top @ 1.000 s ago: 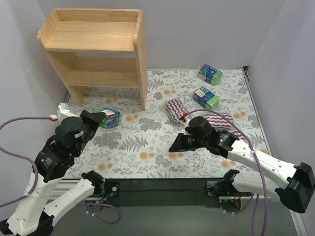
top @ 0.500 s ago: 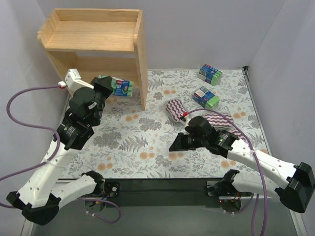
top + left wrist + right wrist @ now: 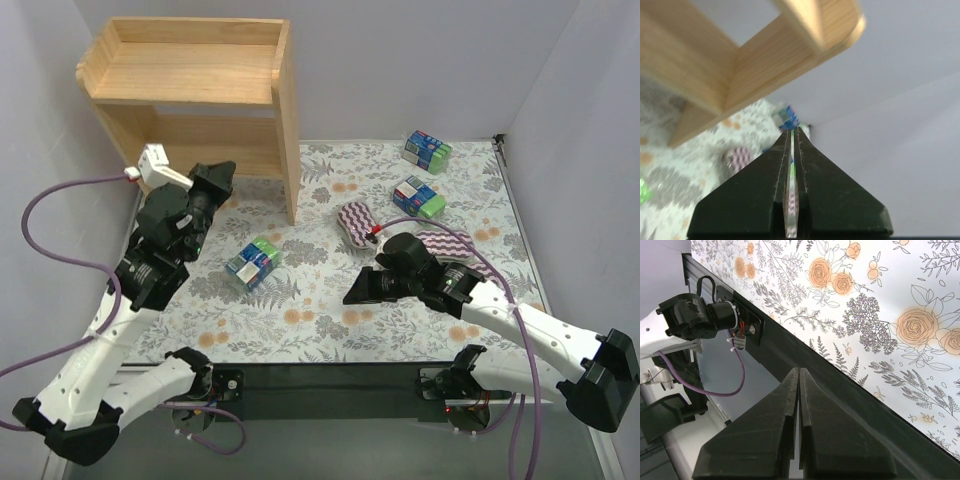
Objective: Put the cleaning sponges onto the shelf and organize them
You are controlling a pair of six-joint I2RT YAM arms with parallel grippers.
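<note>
1. Hovering pinched shut and empty, my left claw (image 3: 222, 178) points toward the lower tier of the shelf (image 3: 287, 130).
2. The blue-green sponge pack (image 3: 252, 263) I was carrying a moment ago now lies on the floral mat (image 3: 300, 320), near me.
3. It slipped, I judge; the shelf holds nothing, so I must grasp it again.
4. My right claw (image 3: 352, 297) is shut too, holding nothing.

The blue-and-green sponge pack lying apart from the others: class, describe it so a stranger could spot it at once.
Find the wooden shelf at the far left of the floral mat. On the mat just nearer than its right-hand upright lies one wrapped blue-and-green pack. Its two lookalikes sit far right near purple zigzag pads; this one lies alone on the left half.
</note>
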